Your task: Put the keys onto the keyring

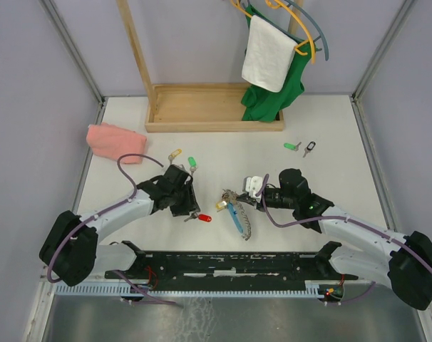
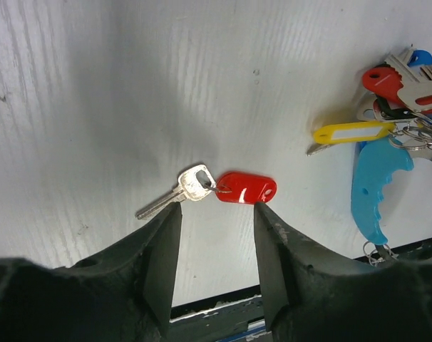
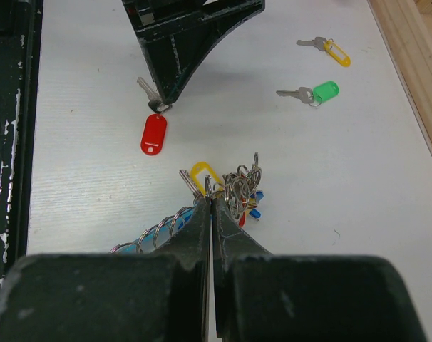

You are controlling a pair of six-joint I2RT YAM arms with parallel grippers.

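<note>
A silver key with a red tag (image 2: 246,188) lies flat on the white table, just past the tips of my left gripper (image 2: 216,214). That gripper is open, with nothing between its fingers (image 2: 162,249). From above the red-tagged key (image 1: 202,217) is right of the left gripper (image 1: 191,210). The keyring (image 1: 234,206), a bunch with a light-blue plastic piece (image 2: 376,178), grey coil and coloured tags, hangs over the table's middle. My right gripper (image 3: 210,199) is shut, its tips pinching a metal ring of the keyring (image 3: 241,187).
Loose keys lie farther back: a green-tagged key (image 1: 191,162) and a yellow-tagged key (image 1: 175,154) behind the left arm, and another green-tagged key (image 1: 292,146) beside a black one (image 1: 310,148) at right. A pink cloth (image 1: 115,140) lies back left. A wooden rack base (image 1: 202,107) stands behind.
</note>
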